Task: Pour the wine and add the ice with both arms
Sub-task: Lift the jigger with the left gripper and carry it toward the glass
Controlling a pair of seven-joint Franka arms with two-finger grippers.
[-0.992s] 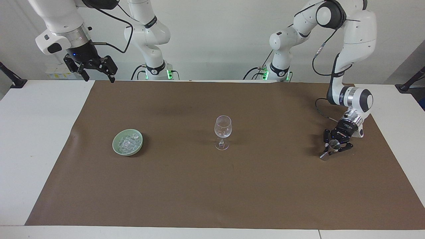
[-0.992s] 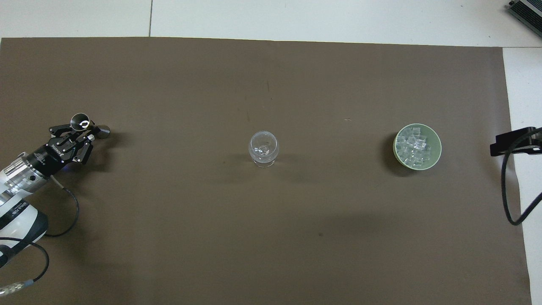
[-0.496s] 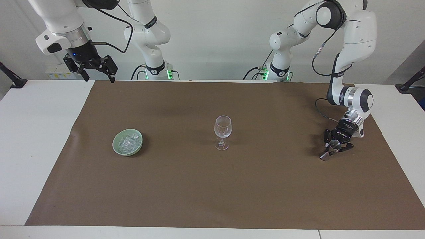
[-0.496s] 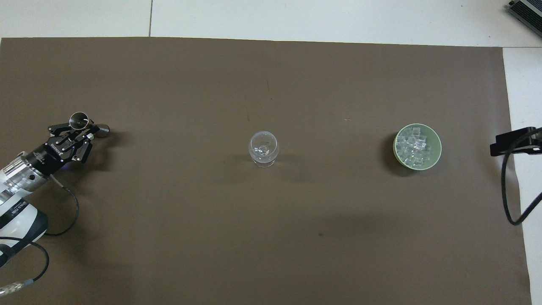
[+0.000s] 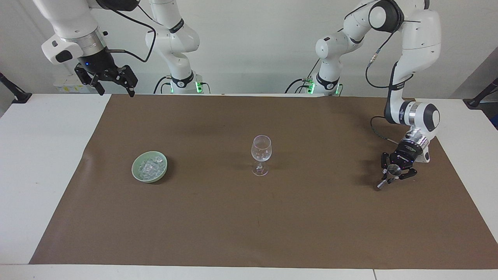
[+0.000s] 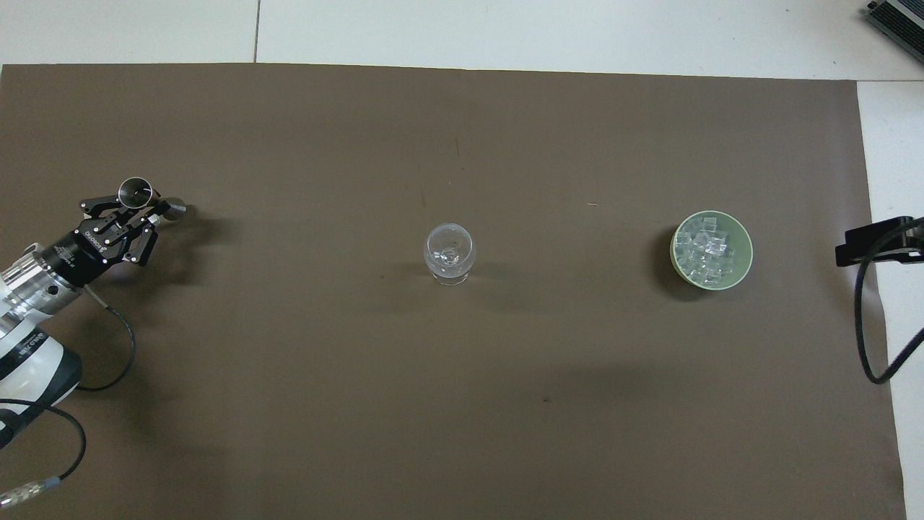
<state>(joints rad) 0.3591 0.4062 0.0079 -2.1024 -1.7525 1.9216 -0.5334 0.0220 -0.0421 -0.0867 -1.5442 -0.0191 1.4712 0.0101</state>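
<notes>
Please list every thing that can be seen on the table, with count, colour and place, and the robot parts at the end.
wine glass: one, clear, upright at the middle of the brown mat.
bowl: one, pale green, toward the right arm's end.
ice: a heap of clear cubes, in the bowl.
metal jigger: one, silver, tilted, in the left gripper.
brown mat: one, covering most of the white table.
left gripper: black, shut on the metal jigger, low over the mat's end.
right gripper: black, open, raised over the table's edge, waiting.
</notes>
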